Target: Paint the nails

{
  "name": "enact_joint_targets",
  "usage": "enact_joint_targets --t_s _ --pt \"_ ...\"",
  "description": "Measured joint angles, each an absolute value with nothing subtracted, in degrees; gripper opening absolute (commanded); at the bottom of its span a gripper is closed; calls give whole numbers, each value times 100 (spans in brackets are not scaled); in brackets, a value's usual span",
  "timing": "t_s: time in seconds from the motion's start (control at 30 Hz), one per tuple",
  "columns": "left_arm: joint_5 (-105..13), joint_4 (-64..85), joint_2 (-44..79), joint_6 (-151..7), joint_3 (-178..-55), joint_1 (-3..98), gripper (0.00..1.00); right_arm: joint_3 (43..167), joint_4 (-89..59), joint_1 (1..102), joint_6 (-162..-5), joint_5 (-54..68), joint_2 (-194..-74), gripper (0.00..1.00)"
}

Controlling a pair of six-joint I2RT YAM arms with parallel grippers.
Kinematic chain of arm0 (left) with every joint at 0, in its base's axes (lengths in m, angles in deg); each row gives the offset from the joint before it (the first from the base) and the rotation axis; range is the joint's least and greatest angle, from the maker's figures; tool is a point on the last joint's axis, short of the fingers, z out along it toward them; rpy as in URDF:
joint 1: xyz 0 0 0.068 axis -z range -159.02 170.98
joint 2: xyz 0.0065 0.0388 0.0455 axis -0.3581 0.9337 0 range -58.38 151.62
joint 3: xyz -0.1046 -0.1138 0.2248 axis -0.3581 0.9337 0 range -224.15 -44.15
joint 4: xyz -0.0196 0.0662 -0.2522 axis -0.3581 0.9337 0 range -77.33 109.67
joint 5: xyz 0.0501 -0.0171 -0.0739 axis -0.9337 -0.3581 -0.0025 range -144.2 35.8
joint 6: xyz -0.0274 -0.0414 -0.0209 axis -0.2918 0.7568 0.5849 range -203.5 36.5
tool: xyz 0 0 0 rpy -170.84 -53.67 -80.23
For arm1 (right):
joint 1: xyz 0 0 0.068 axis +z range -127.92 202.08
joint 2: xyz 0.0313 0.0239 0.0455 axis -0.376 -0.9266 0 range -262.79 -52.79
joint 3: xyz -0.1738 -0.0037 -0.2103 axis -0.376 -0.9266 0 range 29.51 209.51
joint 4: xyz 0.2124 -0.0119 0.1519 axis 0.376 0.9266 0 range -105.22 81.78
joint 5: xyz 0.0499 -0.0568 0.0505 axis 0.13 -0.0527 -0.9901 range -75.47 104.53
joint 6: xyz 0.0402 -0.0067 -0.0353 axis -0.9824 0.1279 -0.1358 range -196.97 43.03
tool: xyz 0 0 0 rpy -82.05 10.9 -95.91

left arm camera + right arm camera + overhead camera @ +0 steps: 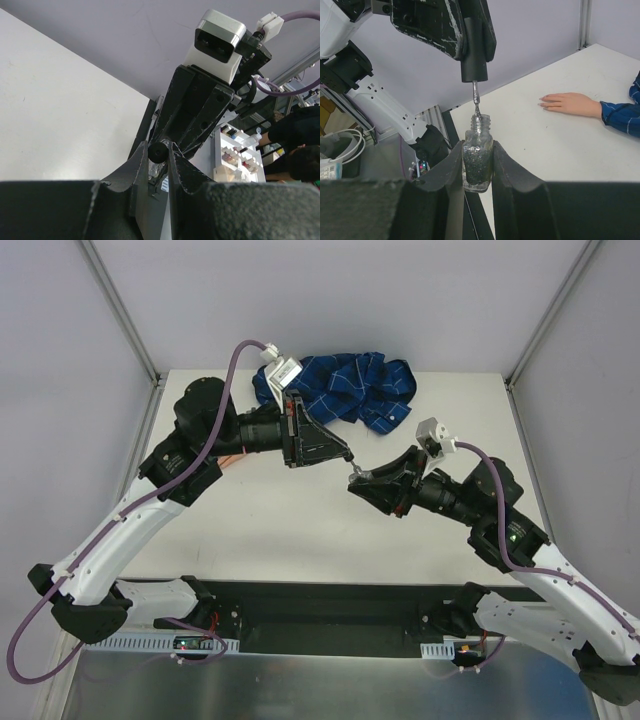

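Right tool point(477, 149) of mine is clamped on the glitter polish bottle point(477, 167), keeping it upright so my left tool point(470, 47), pinched around the cap point(473, 70), can run its brush point(476, 102) straight down into the neck. Well apart, the dummy hand point(568, 104) lies flat on the desk point(560, 150), nails point(543, 103) toward the bottle and blue checked sleeve point(620, 117) behind. Nothing lies between.

I have the small clear glass bottle of dark glitter polish point(477, 167) upright between the fingers of my right gripper point(356, 480), over the middle of the white table point(300, 530). Straight above its neck, my left gripper point(346, 453) pinches the dark round cap with brush point(473, 70), with the brush tip at the bottle's mouth. The peach dummy hand point(570, 104) lies flat on the table beyond both grippers. Its blue white-checked sleeve point(340, 388) is bunched at the far edge.
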State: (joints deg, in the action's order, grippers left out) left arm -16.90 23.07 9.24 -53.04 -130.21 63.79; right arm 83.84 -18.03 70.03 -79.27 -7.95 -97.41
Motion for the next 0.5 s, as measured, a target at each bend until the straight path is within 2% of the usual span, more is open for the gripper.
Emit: enact_joint_targets --t_s 0.5 --pt "-1695 2294 900 -5304 -12892 6379 0 8384 -1803 7029 -7923 -754 -9741 0"
